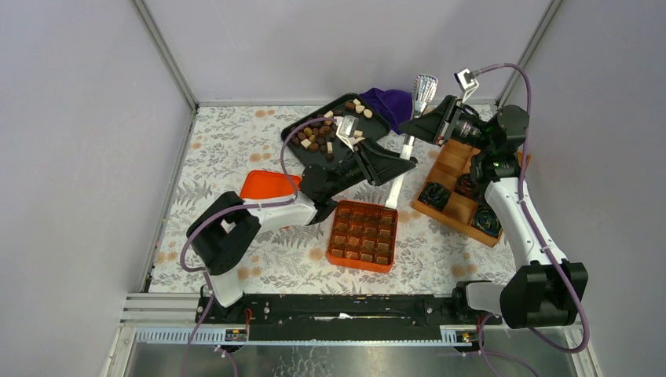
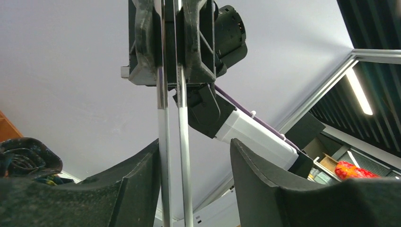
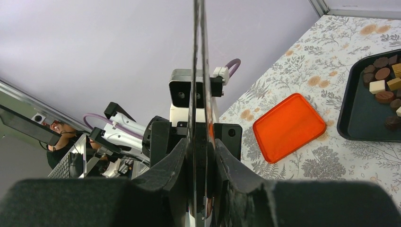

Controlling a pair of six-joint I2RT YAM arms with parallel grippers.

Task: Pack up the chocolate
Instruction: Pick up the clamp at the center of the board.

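Small brown and cream chocolate pieces lie loose on a black tray, also seen in the right wrist view as chocolate on the tray. An orange grid box is empty. Metal tongs stand upright between both arms. My right gripper is shut on the tongs, seen edge-on. My left gripper sits lower with its jaws open around the two tong arms; the left finger is at one arm, the right finger stands apart.
An orange lid lies left of the grid box, also seen as the lid. A purple cloth lies behind the tray. A wooden compartment box with dark crinkled rolls sits under the right arm.
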